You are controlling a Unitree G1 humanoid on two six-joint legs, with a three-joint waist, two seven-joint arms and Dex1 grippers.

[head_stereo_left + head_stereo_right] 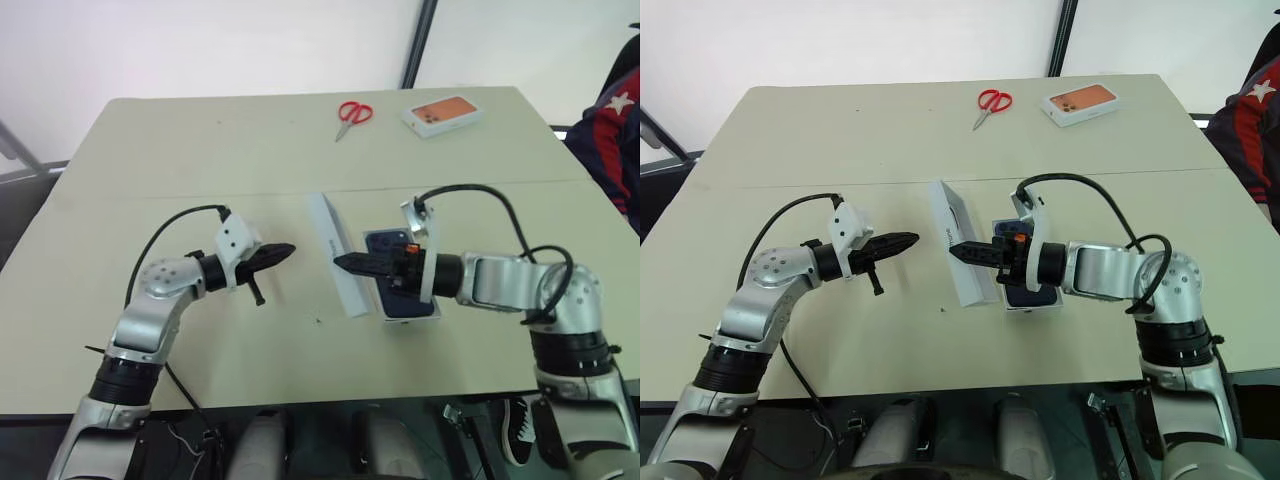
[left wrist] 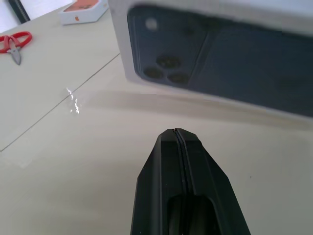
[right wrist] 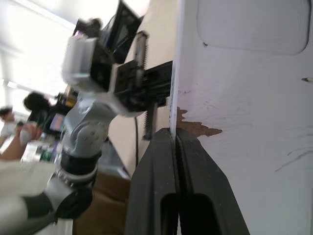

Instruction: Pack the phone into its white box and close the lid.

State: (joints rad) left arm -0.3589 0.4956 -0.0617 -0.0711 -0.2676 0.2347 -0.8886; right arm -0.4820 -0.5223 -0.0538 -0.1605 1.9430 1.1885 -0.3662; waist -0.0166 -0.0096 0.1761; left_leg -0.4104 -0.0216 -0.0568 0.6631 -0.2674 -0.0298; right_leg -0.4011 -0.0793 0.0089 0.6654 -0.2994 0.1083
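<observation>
The lid (image 1: 328, 225) stands on its long edge near the table's middle. Its dark blue phone picture (image 2: 220, 63) faces my left gripper (image 1: 288, 248), which is shut and empty a short way to the lid's left. The lid's plain white inside (image 3: 244, 98) faces my right gripper (image 1: 340, 262), which is shut on the lid's rim. Just right of the lid the dark phone (image 1: 408, 305) lies in the white box (image 1: 410, 319), partly hidden under my right wrist.
Red scissors (image 1: 352, 115) and an orange-topped white box (image 1: 443, 115) lie near the table's far edge. A person in dark red and blue clothing (image 1: 615, 130) is at the table's right side. Bare tabletop lies to the left and front.
</observation>
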